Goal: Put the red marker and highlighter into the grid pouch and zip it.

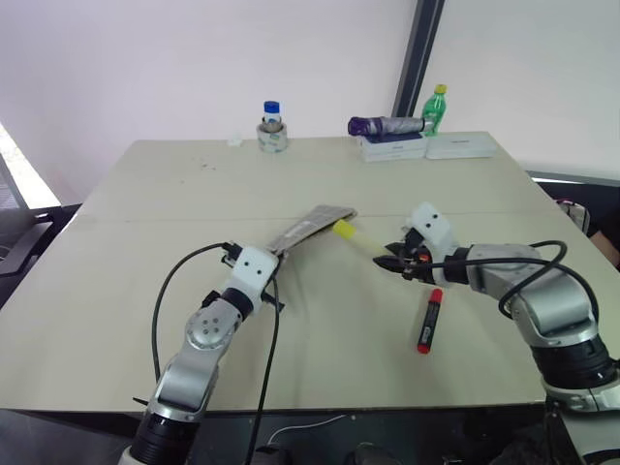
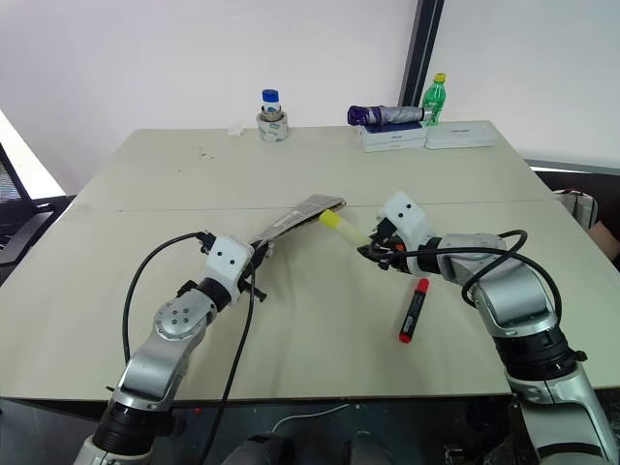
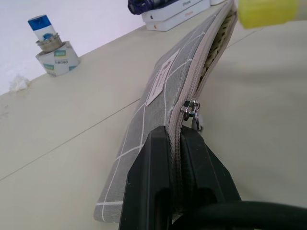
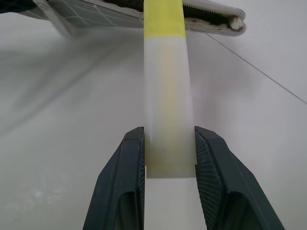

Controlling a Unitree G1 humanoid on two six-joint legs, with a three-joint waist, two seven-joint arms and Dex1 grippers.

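Highlighter (image 4: 165,96): clamped in right gripper (image 4: 168,158), cap aimed at grid pouch (image 3: 163,91) mouth; left gripper (image 3: 175,163) pinches pouch's zipper edge, propping it open.

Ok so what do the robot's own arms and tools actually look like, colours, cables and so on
Both arms are silver-grey metal with round joint housings and black lower sections. Each wrist carries a white boxy block with small dark dots. A loose black cable loops along each arm to that block. The left tool and right tool each have two black fingers; the right tool's fingers are wedge-shaped with finely ribbed inner pads.
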